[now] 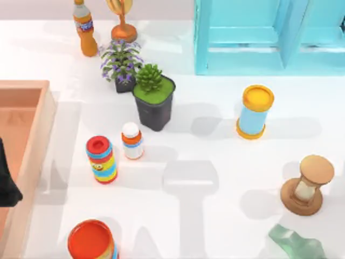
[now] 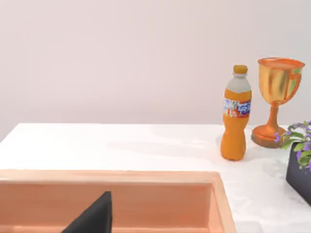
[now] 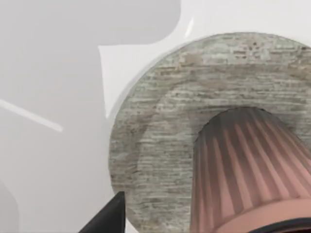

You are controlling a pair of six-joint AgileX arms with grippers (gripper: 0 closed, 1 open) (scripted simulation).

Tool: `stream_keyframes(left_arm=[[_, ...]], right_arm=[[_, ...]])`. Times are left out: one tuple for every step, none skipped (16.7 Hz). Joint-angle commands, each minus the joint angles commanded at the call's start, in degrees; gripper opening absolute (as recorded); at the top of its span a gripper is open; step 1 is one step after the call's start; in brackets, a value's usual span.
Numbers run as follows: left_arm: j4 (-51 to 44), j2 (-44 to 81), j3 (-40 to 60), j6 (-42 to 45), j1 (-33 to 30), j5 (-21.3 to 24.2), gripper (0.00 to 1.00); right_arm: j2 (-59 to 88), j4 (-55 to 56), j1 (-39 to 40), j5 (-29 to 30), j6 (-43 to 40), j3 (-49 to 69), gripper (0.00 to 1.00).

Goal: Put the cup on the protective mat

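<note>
The cup [image 3: 245, 170], a ribbed brownish-mauve tumbler, stands upright on the round grey woven mat [image 3: 160, 145], near the middle of it. My right gripper [image 3: 163, 227] hovers just above the mat. One dark finger [image 3: 112, 217] shows, and a strip of mat lies between it and the cup's wall, so the gripper is open and not touching the cup. My left gripper [image 1: 6, 186] is parked over the wooden tray at the table's left edge, and one of its fingers [image 2: 95, 218] shows spread wide.
A wooden tray [image 1: 38, 135] lies at the left. A striped canister [image 1: 101, 159], a small white bottle [image 1: 132, 140], a potted succulent [image 1: 153, 100], a blue cylinder [image 1: 253, 112], an hourglass [image 1: 307, 186], an orange bottle [image 1: 84, 27], a trophy [image 2: 277, 97] and a blue cabinet [image 1: 269, 35] stand about.
</note>
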Motion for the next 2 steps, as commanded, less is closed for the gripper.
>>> stream_keyframes(left_arm=[[0.0, 0.0, 0.0, 0.0, 0.0, 0.0, 1.0], [0.0, 0.0, 0.0, 0.0, 0.0, 0.0, 1.0]], right_arm=[[0.0, 0.0, 0.0, 0.0, 0.0, 0.0, 1.0], [0.0, 0.0, 0.0, 0.0, 0.0, 0.0, 1.0]])
